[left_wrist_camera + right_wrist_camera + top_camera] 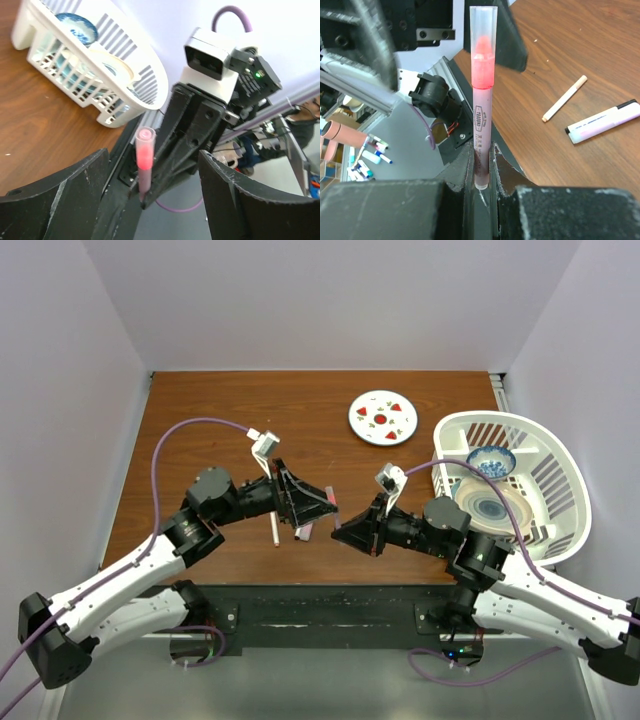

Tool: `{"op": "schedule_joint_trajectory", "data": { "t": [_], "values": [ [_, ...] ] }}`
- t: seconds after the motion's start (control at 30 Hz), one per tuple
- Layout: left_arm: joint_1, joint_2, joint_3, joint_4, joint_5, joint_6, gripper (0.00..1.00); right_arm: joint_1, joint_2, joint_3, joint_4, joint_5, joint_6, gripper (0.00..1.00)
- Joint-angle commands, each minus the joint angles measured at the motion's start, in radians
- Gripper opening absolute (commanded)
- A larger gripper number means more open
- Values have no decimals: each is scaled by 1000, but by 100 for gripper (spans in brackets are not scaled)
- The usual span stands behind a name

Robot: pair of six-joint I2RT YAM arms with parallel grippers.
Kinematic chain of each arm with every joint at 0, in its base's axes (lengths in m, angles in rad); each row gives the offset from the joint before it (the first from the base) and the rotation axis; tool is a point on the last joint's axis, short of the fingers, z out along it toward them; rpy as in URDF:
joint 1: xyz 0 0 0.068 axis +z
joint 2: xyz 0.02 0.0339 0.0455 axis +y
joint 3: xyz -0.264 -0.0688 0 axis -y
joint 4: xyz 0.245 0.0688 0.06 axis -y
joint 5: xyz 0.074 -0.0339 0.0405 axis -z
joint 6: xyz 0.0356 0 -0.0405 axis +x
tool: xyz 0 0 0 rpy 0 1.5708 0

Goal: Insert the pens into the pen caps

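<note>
The right gripper (482, 160)'s jaws clamp a pink pen (482, 110) upright, a clear cap (483, 30) seemingly seated over its tip. The left gripper (152, 165)'s jaws gape wide, empty, facing it. A thin white pen (564, 99) and a thick marker (602, 122) lie on the surface (580, 40).

Pale lilac walls (320, 300) enclose a brown wooden table (200, 410) on three sides.

On table (220, 400): plate (383, 418) lying far-centre; basket (548, 478) sitting right, bowl (491, 461) resting in it; thin pen (275, 530) and marker (305, 531) lying side by side near-centre, marker rightward.
</note>
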Motion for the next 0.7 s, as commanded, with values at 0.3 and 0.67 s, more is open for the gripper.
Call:
{"op": "schedule_joint_trajectory", "data": {
  "t": [0.3,0.67],
  "values": [
    [-2,61,110,22,-59,15,33,1,-17,1,46,-45,36,0],
    [-51,47,-125,191,24,-134,0,-1,33,70,163,82,45,0]
  ]
}}
